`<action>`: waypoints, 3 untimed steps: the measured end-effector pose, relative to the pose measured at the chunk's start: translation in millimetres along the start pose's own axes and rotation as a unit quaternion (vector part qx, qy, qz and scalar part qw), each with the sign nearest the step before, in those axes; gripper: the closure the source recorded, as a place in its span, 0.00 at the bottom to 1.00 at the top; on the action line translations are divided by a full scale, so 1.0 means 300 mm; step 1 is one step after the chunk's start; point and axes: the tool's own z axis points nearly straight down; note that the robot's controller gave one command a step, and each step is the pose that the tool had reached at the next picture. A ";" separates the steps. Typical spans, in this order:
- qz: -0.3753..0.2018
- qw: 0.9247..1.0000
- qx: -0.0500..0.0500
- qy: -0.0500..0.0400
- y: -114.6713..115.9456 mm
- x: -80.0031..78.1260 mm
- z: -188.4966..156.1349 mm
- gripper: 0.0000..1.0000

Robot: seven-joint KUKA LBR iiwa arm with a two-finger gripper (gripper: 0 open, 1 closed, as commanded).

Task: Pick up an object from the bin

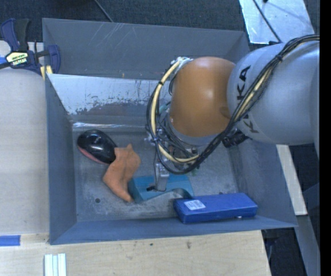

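Four loose things on the floor of the grey metal bin (61, 171), all in its near half. At the left, toward the back: a black rounded thing (95, 145) with a red rim, shaped like a computer mouse. Just beside it, to the right and nearer: a floppy orange-tan piece (122, 171), crumpled, touching or almost touching the black thing at its upper end. Lower end against the left tip of a flat teal-blue piece (178, 184), in the middle of the floor. Close to the near wall, right of centre: a long dark blue box (217, 207) with a white label at its left end, lying flat, just beside the teal-blue piece's right corner; touching or not, hard to say.

Reaching in from the right, the silver arm (280, 96), with an orange cover (202, 96) at the wrist and yellow and black cables (153, 111) looped round it. Below the cover, the gripper (161, 181), pointing straight down, its tip at or on the teal-blue piece's upper face near the middle. Open, closed or gripping: cannot tell. Teal-blue piece lifted or flat on the floor: likewise unclear.
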 end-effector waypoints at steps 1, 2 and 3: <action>0.002 1.000 -0.001 -0.004 -0.002 -0.006 -0.016 0.00; -0.018 1.000 0.000 -0.004 -0.089 0.061 0.056 0.00; -0.023 1.000 0.000 -0.003 -0.124 0.081 0.079 0.00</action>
